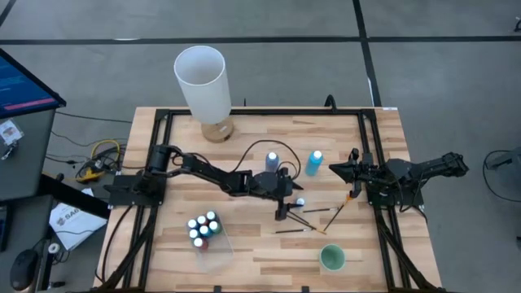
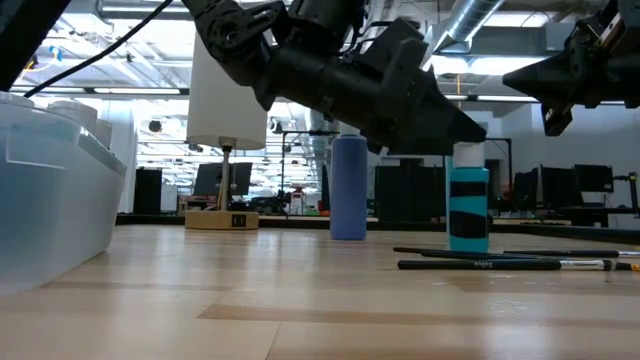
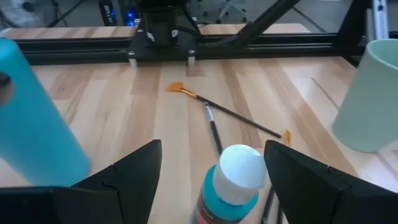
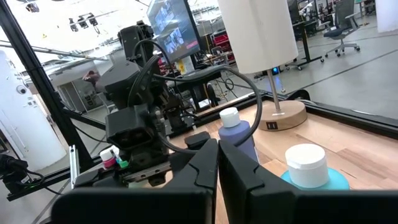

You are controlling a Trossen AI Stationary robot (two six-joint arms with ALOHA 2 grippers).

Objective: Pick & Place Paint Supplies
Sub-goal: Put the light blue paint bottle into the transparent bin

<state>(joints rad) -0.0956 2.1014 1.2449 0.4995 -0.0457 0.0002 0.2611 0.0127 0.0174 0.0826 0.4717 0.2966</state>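
Observation:
A small teal bottle with a white cap [image 3: 239, 174] stands upright on the wooden table [image 1: 244, 260], also seen from above [image 1: 299, 202]. My left gripper [image 3: 212, 147] is open. One finger stands on each side of the bottle's cap, and I see no touch. Two taller blue bottles [image 1: 272, 160] [image 1: 314, 162] stand behind it. Thin dark brushes [image 3: 214, 130] [image 1: 309, 216] lie flat just beyond the small bottle. My right gripper [image 1: 335, 169] waits shut at the table's right side, holding nothing.
A clear bin [image 1: 210, 240] holding several white-capped bottles sits near the front left. A green cup [image 1: 332, 258] stands at the front right. The tall white cylinder on a wooden base [image 1: 201, 81] is at the far edge. An orange-tipped brush [image 1: 342, 207] lies by the right arm.

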